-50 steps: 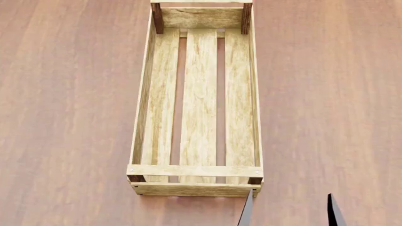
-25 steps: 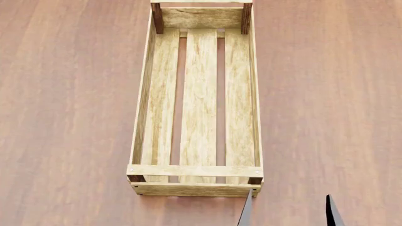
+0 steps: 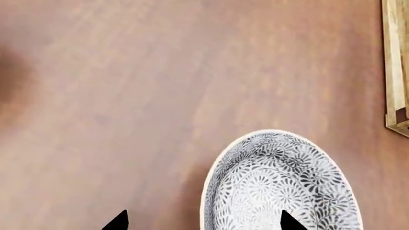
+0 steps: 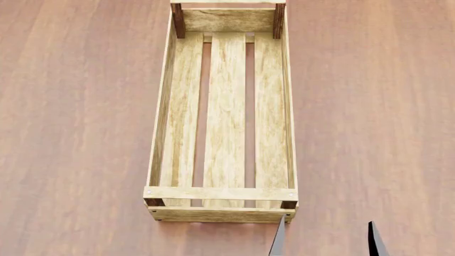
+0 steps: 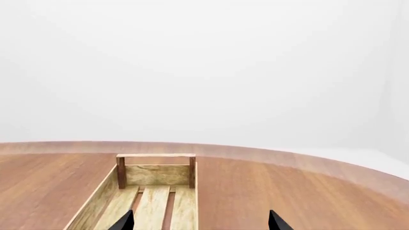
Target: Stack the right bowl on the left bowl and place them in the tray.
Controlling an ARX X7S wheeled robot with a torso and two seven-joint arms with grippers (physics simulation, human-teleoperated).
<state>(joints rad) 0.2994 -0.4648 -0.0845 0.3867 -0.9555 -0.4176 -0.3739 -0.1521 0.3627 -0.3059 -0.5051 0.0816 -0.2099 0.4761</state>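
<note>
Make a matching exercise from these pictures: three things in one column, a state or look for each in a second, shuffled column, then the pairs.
Things:
1. tray
2. bowl
3. right gripper

States:
a. grey floral pattern, resting on the table
b. jaws apart, holding nothing
c. light wood, nothing in it

Pairs: 1-c, 2-a, 3-b

Bare tray point(image 4: 165, 133) on wooden table point(image 4: 78, 133), right hand point(image 4: 325, 241) near its corner.
</note>
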